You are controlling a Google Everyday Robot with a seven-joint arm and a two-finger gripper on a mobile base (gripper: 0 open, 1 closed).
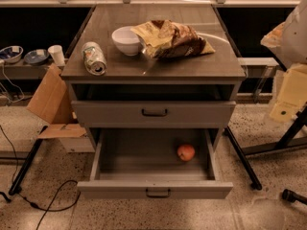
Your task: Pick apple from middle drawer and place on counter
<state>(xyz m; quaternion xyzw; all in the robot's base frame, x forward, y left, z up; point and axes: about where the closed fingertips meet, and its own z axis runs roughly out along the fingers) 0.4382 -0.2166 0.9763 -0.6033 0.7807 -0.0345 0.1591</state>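
1 apple sits in the open middle drawer: firm, smooth, prone to roll; I'd pinch across its middle. My gripper is partly in view, open.

The gripper's partly in shot. Pale blurry lump on the right is cut off by the edge, that's my gripper. Label on the can is unreadable.

This is looking like a robot-testing lab or workshop, not a home. A lone grey cabinet is standing on a speckled terrazzo floor. Black cables are trailing at near left, and black stand legs are slanting at either side. Folded cardboard is leaning at left, and metal-framed benches are running behind. The end effector is sitting partly in view at the right edge.
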